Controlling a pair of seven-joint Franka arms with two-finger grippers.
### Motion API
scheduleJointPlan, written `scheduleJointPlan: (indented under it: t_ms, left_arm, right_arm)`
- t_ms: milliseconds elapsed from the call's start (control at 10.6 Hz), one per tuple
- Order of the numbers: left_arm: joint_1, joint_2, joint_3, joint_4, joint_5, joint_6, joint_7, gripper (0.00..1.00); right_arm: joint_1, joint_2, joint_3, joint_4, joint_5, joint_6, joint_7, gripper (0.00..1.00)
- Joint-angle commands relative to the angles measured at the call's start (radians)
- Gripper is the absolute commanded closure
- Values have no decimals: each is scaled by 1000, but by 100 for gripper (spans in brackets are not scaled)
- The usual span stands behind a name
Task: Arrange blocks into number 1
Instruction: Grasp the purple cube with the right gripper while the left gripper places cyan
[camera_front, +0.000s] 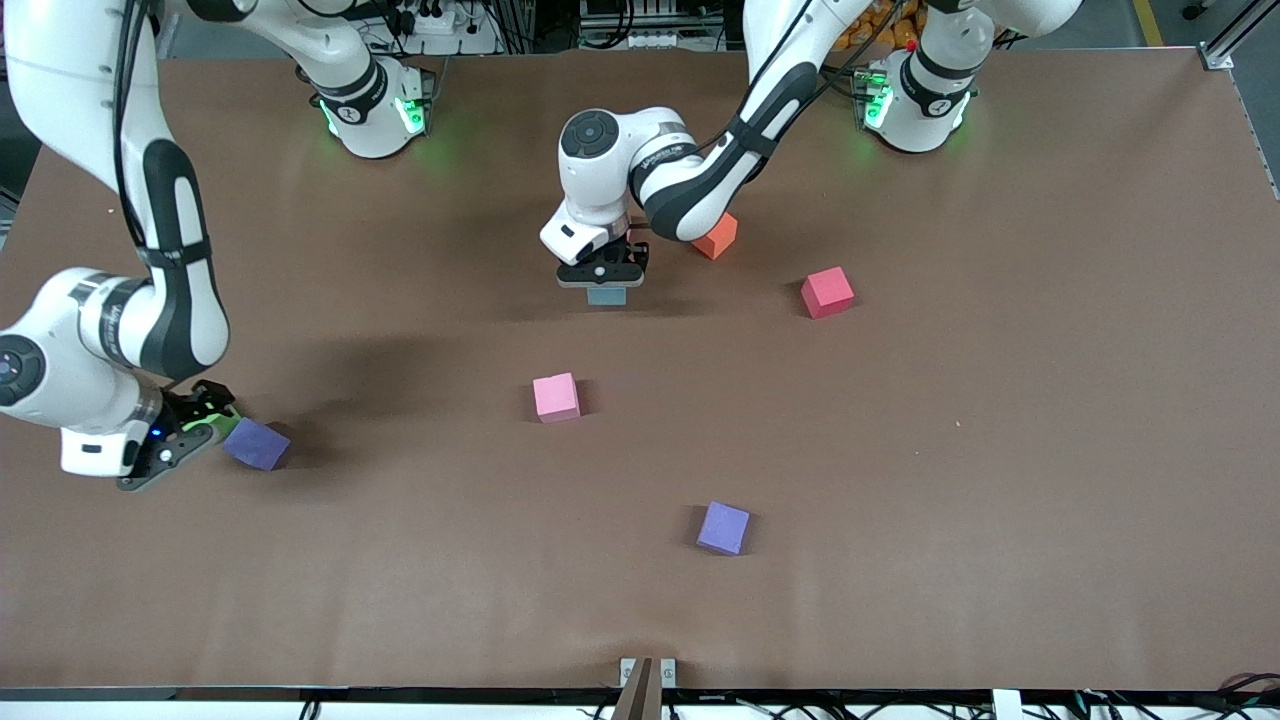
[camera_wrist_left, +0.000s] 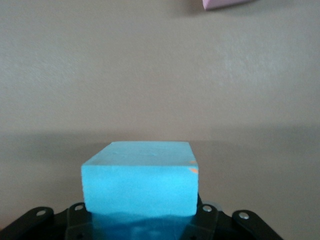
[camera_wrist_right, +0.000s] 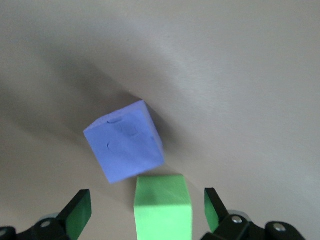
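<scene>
A brown surface (camera_front: 1000, 480) carries scattered foam blocks. At the right arm's end, the right gripper (camera_front: 185, 440) sits low with jaws wide open, holding nothing. A green block (camera_wrist_right: 164, 207) lies below its fingers (camera_wrist_right: 80, 212), touching a dark purple block (camera_front: 257, 444) just in front. Near the middle lie a pink block (camera_front: 556, 397) and, nearer the front camera, a lighter purple block (camera_front: 723, 527). The left arm bends down over the middle; its left gripper (camera_front: 602, 272) has jaws closed on a blue block (camera_wrist_left: 140, 182). Its forearm partly hides an orange block (camera_front: 716, 238). A crimson block (camera_front: 827, 292) lies toward the left arm's end. Only the right wrist view shows the green block clearly.
</scene>
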Motion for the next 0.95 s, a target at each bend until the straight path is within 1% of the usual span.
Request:
scheduleJointPlan:
  t_ms: [0,189,378,473,756,851]
  left_arm:
    - [-1,30,-22,18,-23,-2,37,100]
    - [-1,32,-36,14,-23,-4,37,100]
    - [-1,32,-49,12,-25,-5,54,100]
    - [1,32,-57,8,-25,-8,57,100]
    - [-1,32,-65,-12,-25,-11,77,100]
    - [1,32,-72,-17,-25,-13,78,100]
  right_arm:
    - [-29,40,36,45,47,-10,-58,0]
    - [-29,46,50,45,65,-7,-96,0]
    - [-33,69,50,40,72,49,-148,0]
    - [-49,78,59,40,72,56,-168,0]
    - [-101,90,117,37,72,62,-170,0]
    - [-109,98,126,37,72,79,-170,0]
